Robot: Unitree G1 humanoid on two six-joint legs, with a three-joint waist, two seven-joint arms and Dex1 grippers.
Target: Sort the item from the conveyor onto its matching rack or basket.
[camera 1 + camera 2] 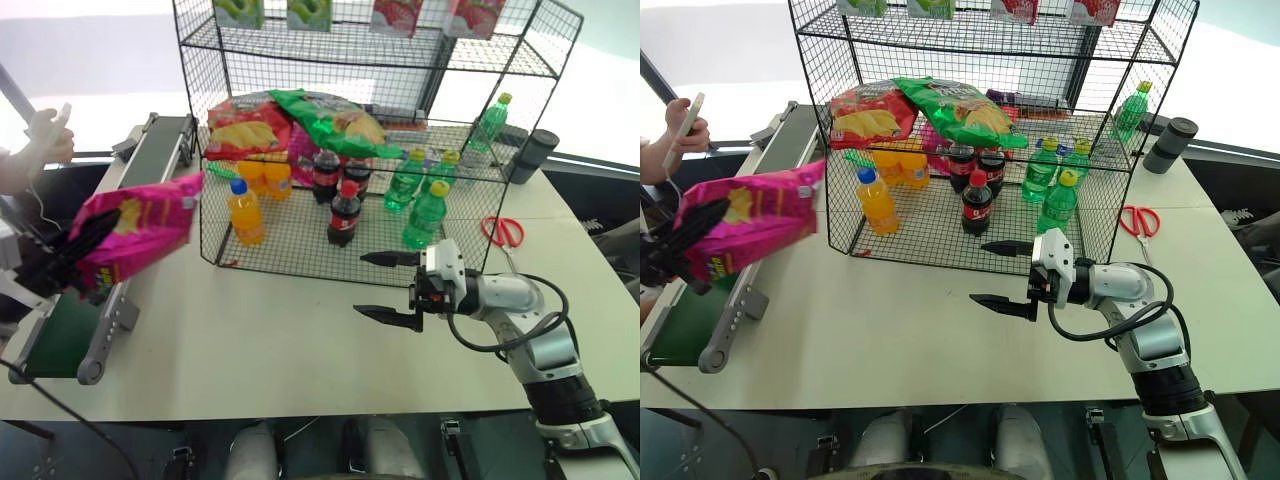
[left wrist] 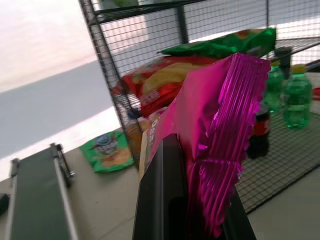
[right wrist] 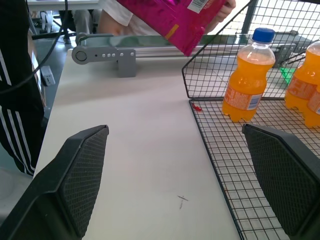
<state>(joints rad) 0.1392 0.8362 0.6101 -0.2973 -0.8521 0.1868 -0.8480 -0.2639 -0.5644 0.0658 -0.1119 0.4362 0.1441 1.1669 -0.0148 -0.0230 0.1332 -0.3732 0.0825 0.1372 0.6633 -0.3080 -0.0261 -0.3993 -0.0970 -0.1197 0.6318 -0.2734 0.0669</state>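
- Left pincer (image 1: 72, 252), at 9 o'clock in the head view, is clamped on one end of the pink chip bag (image 1: 135, 228); the bag hangs in the air, clear of the belt.
- Bag sits above the conveyor (image 1: 60, 335), just left of the wire rack (image 1: 300, 255), not touching it.
- Right pincer (image 1: 390, 287), at 4 o'clock, is spread wide and holds nothing; it hovers over the table (image 1: 250, 340) near the rack's front edge.
- Middle tier already carries a red chip bag (image 1: 243, 128) and a green chip bag (image 1: 325, 122); bottles stand on the bottom tier.
- A person's hand (image 1: 50, 135) holds a phone at 10 o'clock, beyond the conveyor.
- Step in hand, as I judge it: pick is done, carry toward the rack is under way.
- Next move calls for swinging the bag to the right, in front of the rack, and handing it to the right pincer, which closes on it as the left lets go.
- Risk: the loose end could snag the mesh.
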